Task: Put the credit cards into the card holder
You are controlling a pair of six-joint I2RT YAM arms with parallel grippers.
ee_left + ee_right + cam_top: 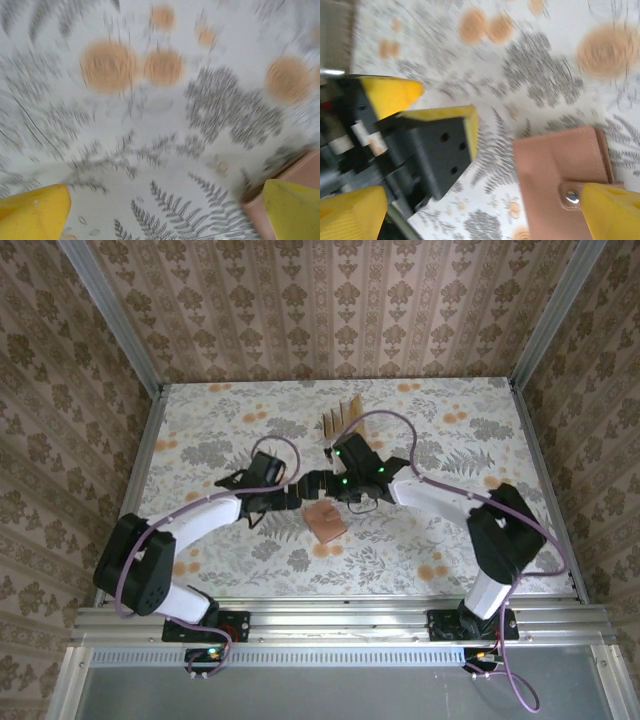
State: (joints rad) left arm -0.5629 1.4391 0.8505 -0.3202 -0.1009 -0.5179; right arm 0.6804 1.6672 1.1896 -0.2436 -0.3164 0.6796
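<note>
Over the table [450, 530] we see the left arm [200, 515] and right arm [440, 495] bent inward, meeting mid-table; left pincer [162, 210] and right pincer [482, 215] spread wide beside the wallet [555, 170]. Cards [340, 418] sit farther back. Wrist views blur; fingertips [35, 210] cut off.

Tabletop [200, 420] printed with grey ferns and orange blooms; damask-papered walls [330, 310] left, far and right; aluminium rail [340, 622] along near edge.

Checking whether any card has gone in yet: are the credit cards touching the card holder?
Apart. The top view shows the credit cards standing upright at the far side and the card holder lying flat nearer the arm bases, with a stretch of table between them.
</note>
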